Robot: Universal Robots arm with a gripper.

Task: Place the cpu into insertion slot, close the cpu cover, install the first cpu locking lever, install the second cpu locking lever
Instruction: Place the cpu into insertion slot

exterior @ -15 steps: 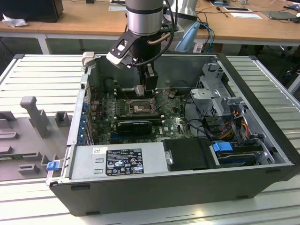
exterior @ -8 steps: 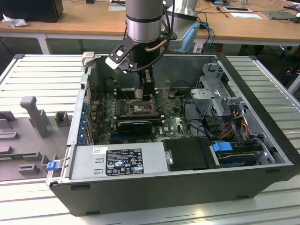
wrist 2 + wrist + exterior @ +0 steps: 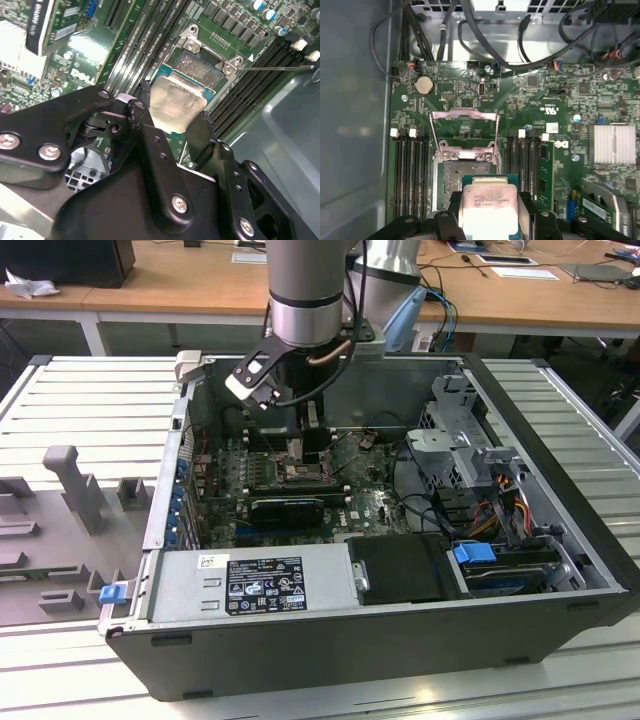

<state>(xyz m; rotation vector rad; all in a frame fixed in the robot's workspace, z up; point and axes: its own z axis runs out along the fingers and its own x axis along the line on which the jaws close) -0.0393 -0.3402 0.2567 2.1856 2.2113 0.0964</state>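
**Gripper clenched on the cpu above the open insertion slot**

The gripper [image 3: 174, 109] is clamped on the cpu [image 3: 176, 100]. One black finger [image 3: 146, 122] presses on each of two opposite edges, and the chip's silvery lid faces up. The first wrist view shows the gripper [image 3: 488, 212] and cpu [image 3: 487, 200] in the same grasp. The chip sits low over the insertion slot [image 3: 200, 64] and hides part of it; whether it touches the slot I cannot tell. The rest of the slot's [image 3: 462, 175] grey contact field lies bare. Beyond it the cpu cover [image 3: 465, 116] is swung open, away from the socket. A thin wire locking lever [image 3: 280, 68] sticks out free from a corner of the slot. Long black memory slots [image 3: 410, 172] flank the socket on the green motherboard [image 3: 545, 95].

In the exterior view the gripper [image 3: 300, 445] reaches down into the open computer case [image 3: 400, 640]. From the gripper, the power supply [image 3: 250, 585] lies at six o'clock and the drive cage [image 3: 470, 455] at three o'clock. A grey moulded fixture [image 3: 70, 490] sits at nine o'clock, well apart, and a wooden desk [image 3: 180, 280] at twelve o'clock.
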